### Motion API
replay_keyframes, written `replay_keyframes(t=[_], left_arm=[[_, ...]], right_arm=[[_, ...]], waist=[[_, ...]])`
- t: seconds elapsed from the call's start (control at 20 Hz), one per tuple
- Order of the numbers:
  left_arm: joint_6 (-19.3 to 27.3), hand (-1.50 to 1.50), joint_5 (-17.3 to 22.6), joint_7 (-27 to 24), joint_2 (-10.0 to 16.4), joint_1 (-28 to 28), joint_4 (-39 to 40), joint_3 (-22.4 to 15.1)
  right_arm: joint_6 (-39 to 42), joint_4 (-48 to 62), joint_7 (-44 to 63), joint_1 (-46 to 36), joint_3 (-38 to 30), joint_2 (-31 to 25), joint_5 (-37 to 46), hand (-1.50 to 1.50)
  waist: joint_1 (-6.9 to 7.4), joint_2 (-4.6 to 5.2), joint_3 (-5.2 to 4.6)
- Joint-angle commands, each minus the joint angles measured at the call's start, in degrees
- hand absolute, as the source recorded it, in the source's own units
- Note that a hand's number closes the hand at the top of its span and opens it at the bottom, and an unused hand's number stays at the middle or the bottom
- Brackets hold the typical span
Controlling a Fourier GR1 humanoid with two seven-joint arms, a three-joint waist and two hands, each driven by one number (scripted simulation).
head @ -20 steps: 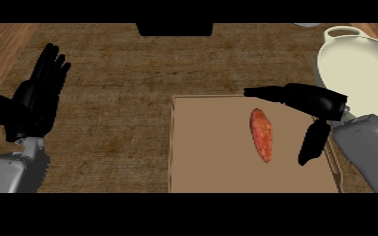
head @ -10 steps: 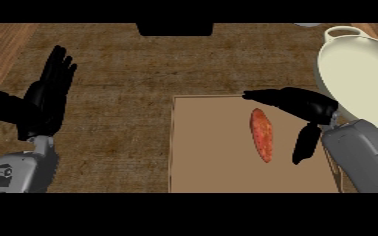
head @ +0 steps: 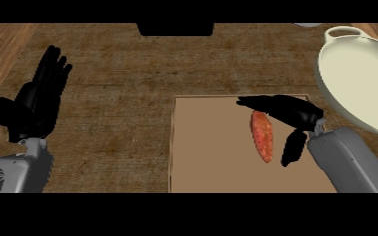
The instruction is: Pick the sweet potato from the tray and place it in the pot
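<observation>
An orange-red sweet potato (head: 260, 135) lies lengthwise on the right half of the brown tray (head: 210, 145). My right hand (head: 291, 112) hovers over its far end, open, with fingers pointing left past the tip and the thumb hanging down along the potato's right side. The hand does not grip it. A cream pot (head: 351, 82) with a small handle at its far rim stands at the right edge, beyond the tray. At the left edge my left hand (head: 37, 102) rests open with fingers up.
The wood-grained brown counter top (head: 140, 75) spreads between the tray and my left hand. A black object (head: 176, 28) sits at the far edge in the middle. A strip of wooden surface (head: 11, 40) shows at the far left.
My right hand has moved left and nearer, closing in over the sweet potato's far end. The left hand has shifted slightly. The sweet potato has not moved.
</observation>
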Motion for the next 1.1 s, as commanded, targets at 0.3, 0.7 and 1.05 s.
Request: replay_keyframes(t=[0.3,0.7,1.05], left_arm=[[-0.98,0.0,-2.45,-0.53,-2.18,-1.55,2.44,0.56],[-1.83,0.0,-2.89,2.49,-2.01,2.86,-5.41,1.46],[-0.64,0.0,-4.23,1.08,-3.14,3.39,-3.33,1.78]], right_arm=[[-5.99,7.87,-10.91,0.11,2.35,0.99,9.6,1.5],[-8.1,14.91,-16.2,-4.79,0.29,4.17,13.32,1.5],[-9.63,-5.15,3.66,12.29,-1.04,8.97,14.45,1.5]], waist=[[0.01,0.13,0.02],[0.44,0.05,0.02],[-1.98,-0.72,-0.06]])
